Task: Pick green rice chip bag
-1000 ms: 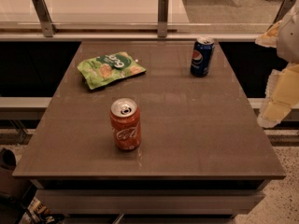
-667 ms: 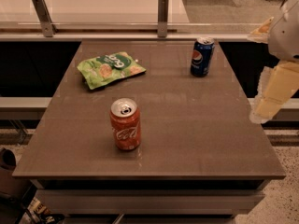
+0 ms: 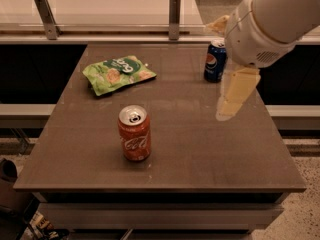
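dark table (image 3: 200,149), end effector (image 3: 234,91) at right, grip open; swinging to green rice chip bag (image 3: 119,74) might clip blue can (image 3: 215,60).

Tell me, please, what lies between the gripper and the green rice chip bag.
The blue can and bare tabletop, in the camera view. The gripper hangs at the right, and the green rice chip bag lies back left.

Materials, tabletop lot
Gripper (image 3: 231,98): matt cream plastic, above smooth table (image 3: 200,154). Left of it: glossy crinkly bag (image 3: 119,74), shiny metal red can (image 3: 134,133).
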{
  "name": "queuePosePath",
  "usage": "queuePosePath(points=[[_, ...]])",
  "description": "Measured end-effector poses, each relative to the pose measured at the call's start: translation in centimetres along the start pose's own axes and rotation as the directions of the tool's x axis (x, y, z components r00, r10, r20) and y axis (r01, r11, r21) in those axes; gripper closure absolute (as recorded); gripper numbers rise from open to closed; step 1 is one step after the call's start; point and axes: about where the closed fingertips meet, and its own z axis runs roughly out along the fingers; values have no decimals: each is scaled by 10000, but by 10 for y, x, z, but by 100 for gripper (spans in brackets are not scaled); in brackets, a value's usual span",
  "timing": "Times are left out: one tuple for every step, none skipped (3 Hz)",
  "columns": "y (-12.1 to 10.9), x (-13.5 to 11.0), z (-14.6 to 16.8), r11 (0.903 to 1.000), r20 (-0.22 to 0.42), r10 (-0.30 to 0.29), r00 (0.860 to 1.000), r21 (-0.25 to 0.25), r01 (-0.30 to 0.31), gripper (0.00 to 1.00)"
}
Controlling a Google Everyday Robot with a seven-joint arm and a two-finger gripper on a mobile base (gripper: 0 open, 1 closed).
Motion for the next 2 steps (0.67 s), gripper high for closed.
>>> queuePosePath(points=[[-32, -34, 25, 9931, 473, -886, 9949, 813, 845, 0], [-33, -34, 25, 9930, 474, -890, 9949, 819, 849, 0]])
